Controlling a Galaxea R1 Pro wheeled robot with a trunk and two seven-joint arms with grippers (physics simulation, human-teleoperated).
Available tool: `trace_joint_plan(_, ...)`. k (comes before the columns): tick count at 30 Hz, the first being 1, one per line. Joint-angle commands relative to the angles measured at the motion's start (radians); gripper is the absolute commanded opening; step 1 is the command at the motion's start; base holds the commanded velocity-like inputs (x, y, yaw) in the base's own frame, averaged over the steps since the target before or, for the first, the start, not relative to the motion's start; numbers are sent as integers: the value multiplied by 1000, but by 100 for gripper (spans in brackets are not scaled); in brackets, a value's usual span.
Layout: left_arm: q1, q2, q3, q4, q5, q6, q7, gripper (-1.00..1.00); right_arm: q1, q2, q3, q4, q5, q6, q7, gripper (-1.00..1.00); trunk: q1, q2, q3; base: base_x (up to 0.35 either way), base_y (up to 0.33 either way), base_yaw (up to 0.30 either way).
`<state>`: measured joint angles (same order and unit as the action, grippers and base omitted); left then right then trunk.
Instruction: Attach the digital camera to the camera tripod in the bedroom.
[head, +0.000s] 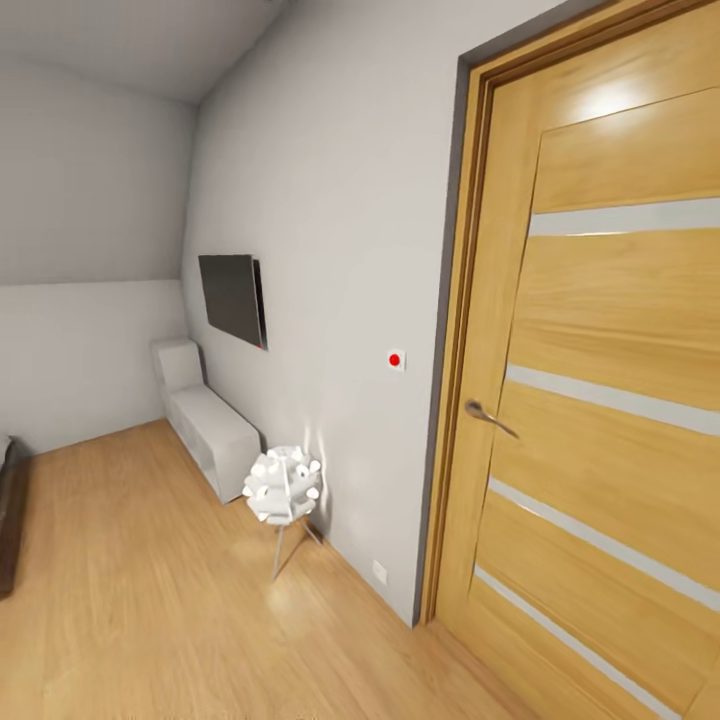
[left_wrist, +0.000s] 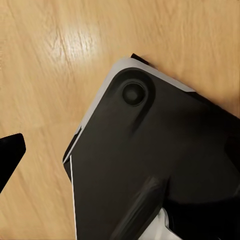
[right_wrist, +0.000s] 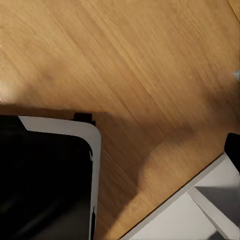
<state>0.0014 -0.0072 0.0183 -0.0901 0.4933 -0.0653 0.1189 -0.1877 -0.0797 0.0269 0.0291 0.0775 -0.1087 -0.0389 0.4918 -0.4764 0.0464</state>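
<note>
The digital camera and the camera tripod are out of view. The head view looks along a light grey wall (head: 330, 250) and a light wood plank floor (head: 150, 600). In the left wrist view one black fingertip (left_wrist: 10, 157) sits at the picture's edge above the floor, with nothing between the fingers. In the right wrist view a dark fingertip (right_wrist: 233, 150) also stands at the edge, and nothing is held. Both wrist views look down on my black, white-rimmed base (left_wrist: 150, 165) (right_wrist: 45, 180).
A closed wooden door (head: 600, 400) with a metal handle (head: 488, 414) stands close on the right. Along the wall are a dark screen (head: 232, 298), a white bench (head: 205, 425) and a white ball lamp on thin legs (head: 283, 485). A dark furniture edge (head: 10, 520) shows at far left.
</note>
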Motion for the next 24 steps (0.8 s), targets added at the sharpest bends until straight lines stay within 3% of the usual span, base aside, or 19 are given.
trace_joint_plan(1, 0, 0, 1, 0, 0, -2, 3, 100, -1, 0, 2, 3, 8, -5, -4, 100, 0, -1, 0, 0, 0, 269)
trace_joint_plan(10, 0, 0, 0, 0, -1, -2, 2, 100, -1, -1, 2, 3, 7, -6, -3, 100, 0, -1, 0, 21, -56, 154)
trace_joint_plan(24, 0, -2, 0, 0, -4, -3, 1, 100, -1, -4, 2, 3, 7, -8, 0, 100, 0, -1, 0, 132, -219, 13)
